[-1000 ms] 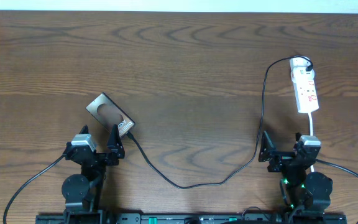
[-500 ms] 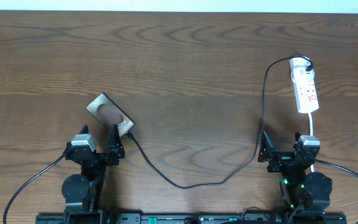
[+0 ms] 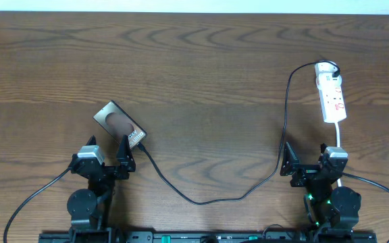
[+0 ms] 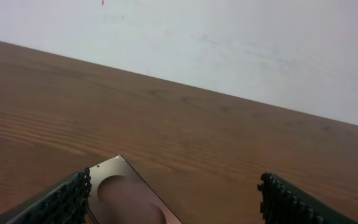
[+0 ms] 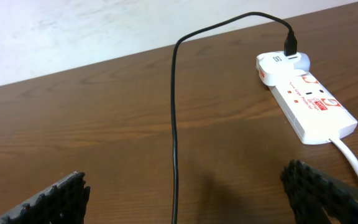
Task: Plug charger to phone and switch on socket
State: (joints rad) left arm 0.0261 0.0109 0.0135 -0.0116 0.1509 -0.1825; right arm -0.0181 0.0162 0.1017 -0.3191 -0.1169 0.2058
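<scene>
Evidently the left end effector [image 3: 107, 154] was raised above the near edge of the table [image 3: 194, 61] with its jaws released, wide apart and gripping nothing; in the left wrist view its two ribbed fingers [image 4: 67, 199] framed the corner of the phone [image 4: 126, 199]. From overhead, the phone [image 3: 119, 125] lay flat and angled on the wood just beyond that end effector, its dark circle facing up. The charger [image 3: 201, 201] met the phone's near right end, seen from overhead close beside the left end effector's inner finger, though whether its tip was seated there could not be told. From that end the cable sagged toward the near edge, crossed to the right, then climbed and curved over into a white adapter at the far end of the socket [image 3: 331, 94]. The socket lay far right on the table, lengthwise away from the arms, its white cord [image 3: 340, 135] trailing back toward the right end effector [image 3: 310, 160]. That end effector was also released, jaws spread and empty, well short of the socket [image 5: 306, 102], with the charger [image 5: 174, 124] running between its fingers [image 5: 55, 202] in the right wrist view.
</scene>
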